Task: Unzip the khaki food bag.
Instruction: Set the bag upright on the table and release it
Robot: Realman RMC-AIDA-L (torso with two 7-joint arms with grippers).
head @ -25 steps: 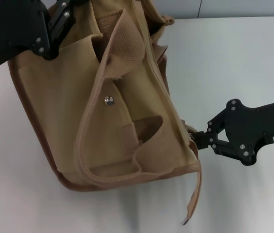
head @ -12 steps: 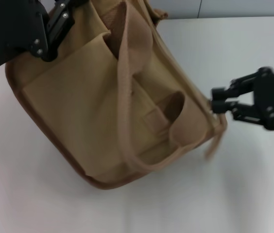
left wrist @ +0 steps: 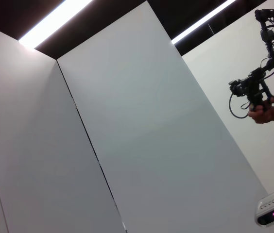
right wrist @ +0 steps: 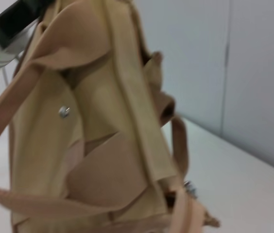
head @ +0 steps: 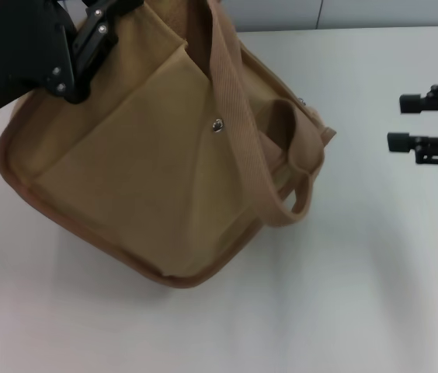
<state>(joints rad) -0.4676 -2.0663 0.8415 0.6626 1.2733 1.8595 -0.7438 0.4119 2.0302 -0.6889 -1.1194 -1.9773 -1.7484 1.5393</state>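
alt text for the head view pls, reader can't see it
A khaki food bag hangs tilted above a white table, the left gripper on its upper corner. The right gripper hangs open to the bag's right, apart from it.

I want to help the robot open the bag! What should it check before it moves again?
1. Left hand at the khaki food bag's top corner: ok; whether its grip is firm: cannot tell.
2. Right hand open: ok.
3. Right hand touching the bag: not ok, it sits apart over the white table.
4. Zipper pull located: ok in the right wrist view, at the bag's near end.
5. Webbing handle off the zipper: cannot tell.
6. Zipper undone: cannot tell.
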